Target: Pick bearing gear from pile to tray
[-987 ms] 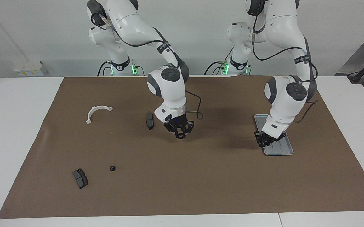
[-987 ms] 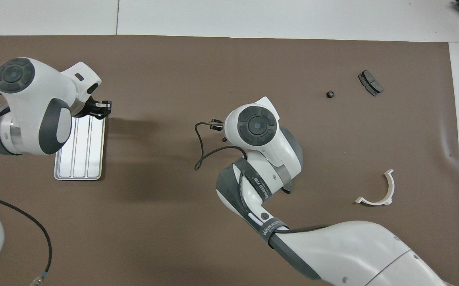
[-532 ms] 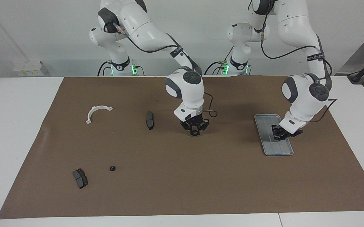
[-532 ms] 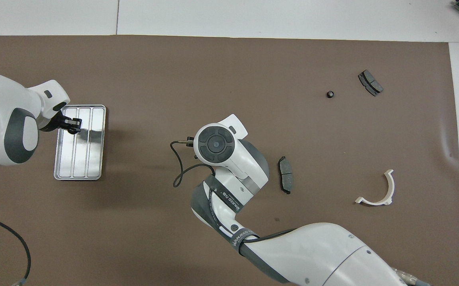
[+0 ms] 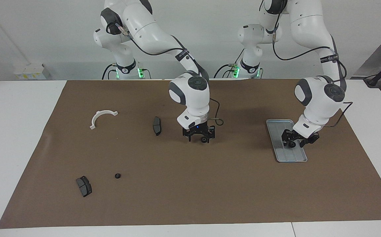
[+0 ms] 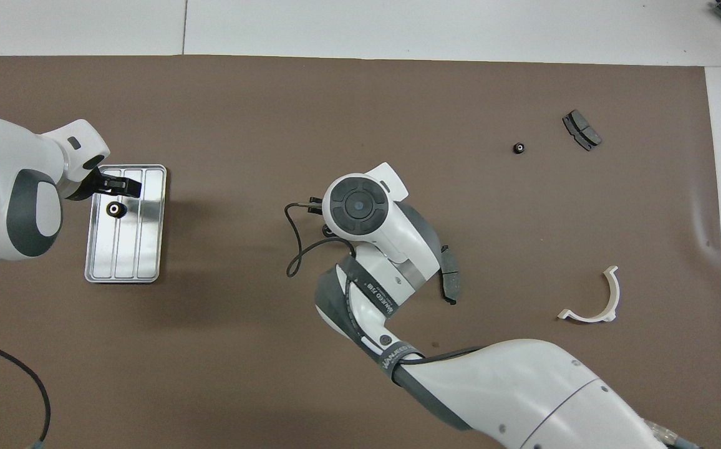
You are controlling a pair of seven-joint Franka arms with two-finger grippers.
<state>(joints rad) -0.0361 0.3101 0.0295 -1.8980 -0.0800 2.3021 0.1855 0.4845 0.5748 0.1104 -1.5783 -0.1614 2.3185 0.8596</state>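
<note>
The silver tray point(image 5: 291, 156) point(image 6: 143, 249) lies toward the left arm's end of the brown mat. One small black bearing gear point(image 5: 291, 144) point(image 6: 113, 210) lies in it. My left gripper point(image 5: 298, 139) point(image 6: 117, 184) hovers just over that gear, open and holding nothing. Mid-mat, my right gripper point(image 5: 199, 134) stands low and open, with a second bearing gear point(image 5: 204, 140) just beneath its fingers, gripped by nothing. From overhead its wrist partly hides it. A third bearing gear point(image 5: 117, 175) point(image 6: 518, 148) lies loose in the pile at the right arm's end.
One dark brake pad point(image 5: 157, 125) point(image 6: 450, 280) lies beside my right gripper. Another brake pad point(image 5: 83, 186) point(image 6: 581, 129) lies near the loose gear. A white half-ring bracket point(image 5: 101, 118) point(image 6: 597, 299) lies nearer to the robots. A loose cable loops off the right wrist.
Both grippers have opened. The left one let its gear go into the tray. The right one, after carrying a gear toward the tray, has released it mid-mat.
</note>
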